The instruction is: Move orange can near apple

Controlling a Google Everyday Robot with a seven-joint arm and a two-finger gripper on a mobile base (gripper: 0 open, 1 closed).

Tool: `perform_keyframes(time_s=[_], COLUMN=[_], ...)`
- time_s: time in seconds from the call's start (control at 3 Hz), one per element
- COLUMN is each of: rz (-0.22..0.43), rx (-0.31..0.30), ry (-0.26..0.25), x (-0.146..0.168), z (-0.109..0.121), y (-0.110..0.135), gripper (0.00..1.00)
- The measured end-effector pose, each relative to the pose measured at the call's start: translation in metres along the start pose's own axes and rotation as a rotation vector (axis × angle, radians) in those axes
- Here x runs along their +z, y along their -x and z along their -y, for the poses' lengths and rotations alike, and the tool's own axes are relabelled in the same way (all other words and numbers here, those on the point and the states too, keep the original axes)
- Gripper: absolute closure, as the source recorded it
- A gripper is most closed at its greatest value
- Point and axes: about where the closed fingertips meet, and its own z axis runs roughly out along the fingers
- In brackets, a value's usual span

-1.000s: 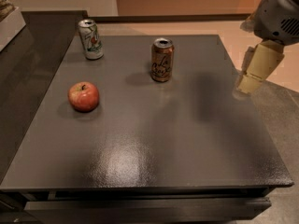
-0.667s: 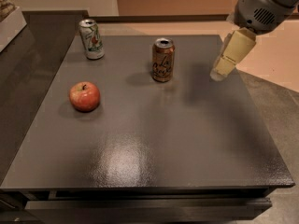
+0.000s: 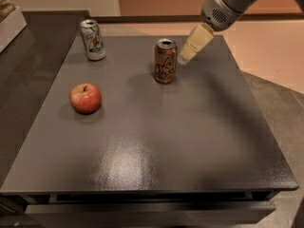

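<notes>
- Camera view looks down at a dark grey table (image 3: 190, 141) with three things on its far half.
- The orange can (image 3: 165, 61) stands upright a little right of the table's middle, toward the far edge. Its silver top faces up and its dark cursive lettering faces the camera.
- The apple (image 3: 85, 98) sits on the left side of the table, stem up. It is nearer the camera than the orange can and well apart from it.
- A white-and-green can (image 3: 93, 40) stands upright near the far left corner, behind the apple.
- The cream-coloured end effector (image 3: 184, 58) slants down and to the left from the grey arm (image 3: 228, 4) at the upper right.
- Its tip hangs just beside the upper right of the orange can, level with the can's top half.
- Whether the tip touches the can cannot be told.
- Whether the end effector is released or clenched cannot be told either.
</notes>
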Motion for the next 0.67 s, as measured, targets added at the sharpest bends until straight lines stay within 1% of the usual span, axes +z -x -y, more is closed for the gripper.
perform_keyframes(time_s=[0.33, 0.67], rz=[0.038, 0.063], rx=[-0.002, -0.028], ry=[0.042, 0.082], x=[0.031, 0.048], z=[0.003, -0.003], y=[0.021, 0.035], gripper=[0.0, 0.0])
